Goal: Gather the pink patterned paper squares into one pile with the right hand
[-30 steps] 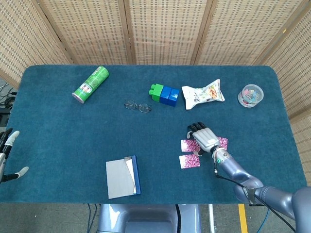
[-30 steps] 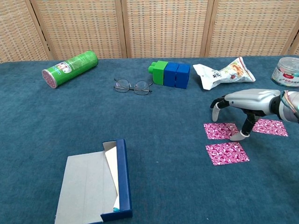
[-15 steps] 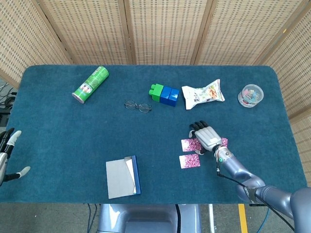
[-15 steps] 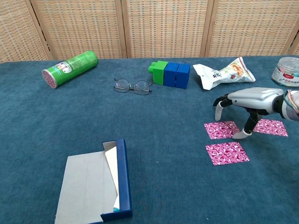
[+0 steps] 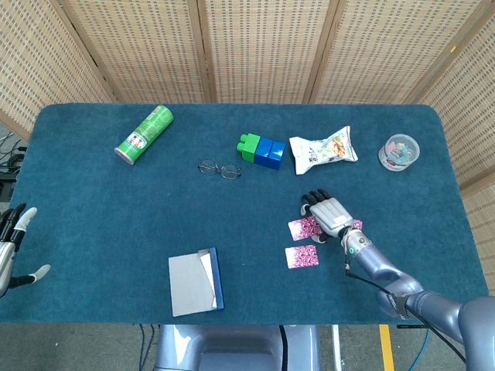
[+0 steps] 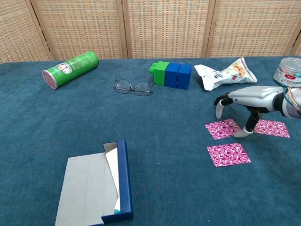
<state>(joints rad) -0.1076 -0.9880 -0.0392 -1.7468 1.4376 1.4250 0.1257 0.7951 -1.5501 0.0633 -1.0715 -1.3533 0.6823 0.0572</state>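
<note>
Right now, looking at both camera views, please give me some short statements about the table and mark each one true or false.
1. Three pink paper squares lie on the table, not yet in one pile. True.
2. The right hand is over the green can. False: it is over the pink squares, with a fingertip down at the edge of one.
3. The glasses lie folded on top of the blue box. False: they lie open on the cloth near the toy blocks.
4. The snack bag lies beside the toy blocks. True.
5. The left hand holds a pink square. False: it is at the table's edge, holding nothing.
</note>
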